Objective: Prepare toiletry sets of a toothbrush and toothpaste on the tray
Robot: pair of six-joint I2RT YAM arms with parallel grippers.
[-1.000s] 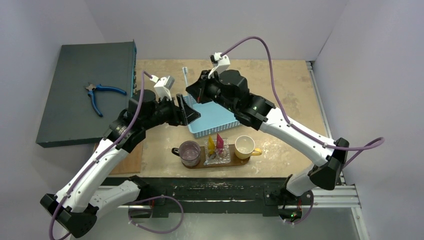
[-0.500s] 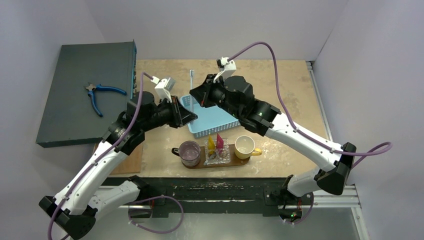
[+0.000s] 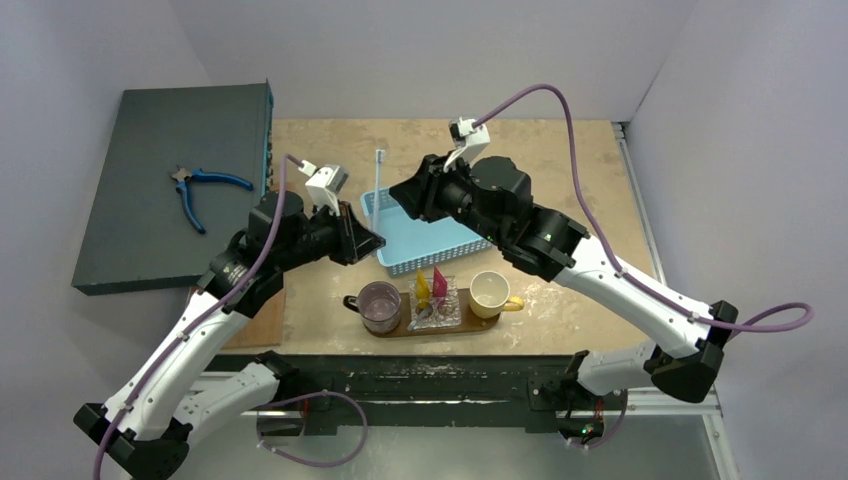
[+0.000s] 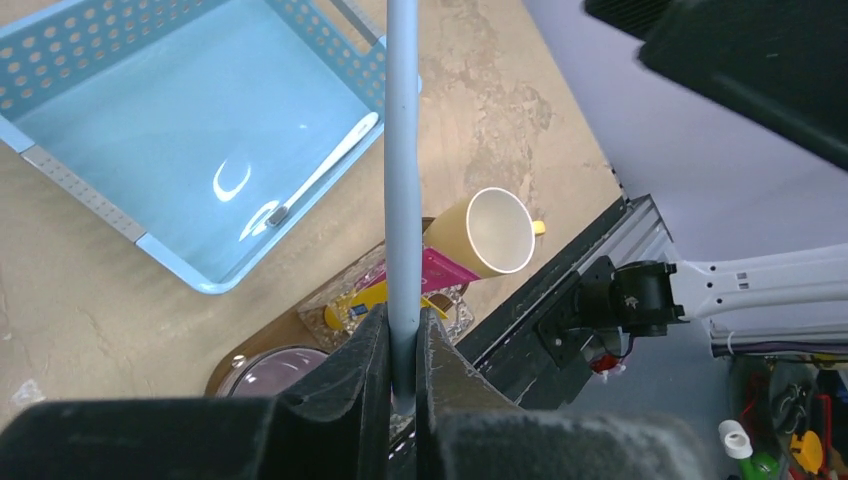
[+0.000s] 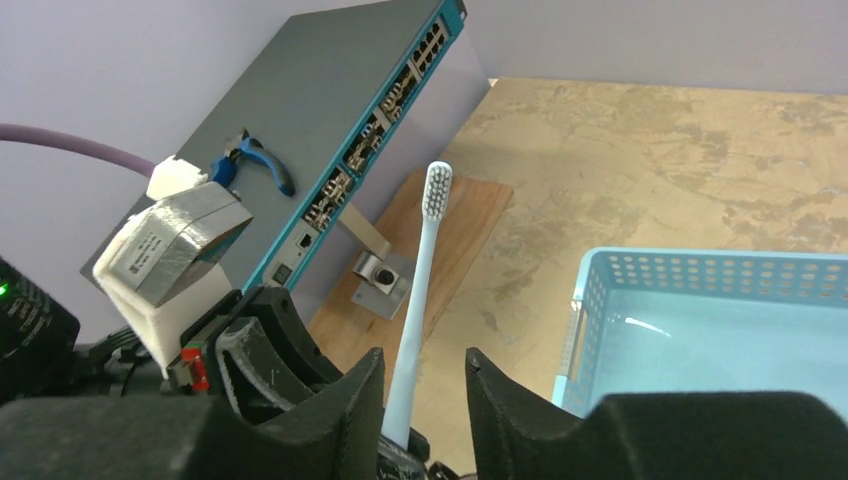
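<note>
Above the table (image 3: 570,170) beside the blue basket (image 3: 445,238), left claw (image 4: 403,350) pinched the toothbrush (image 4: 403,150) handle; right claw (image 5: 424,385) stood open to the right of the handle, not touching it.

White links (image 3: 190,330), black joints (image 3: 243,266), purple cables (image 3: 560,100); left hand (image 4: 403,350), right hand (image 5: 422,390) black.

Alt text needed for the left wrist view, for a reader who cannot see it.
The left gripper is shut on the toothbrush, whose pale handle runs up the middle of the frame. Beneath are the blue basket and, on the tray, a yellow cup and the toothpaste tubes.
</note>
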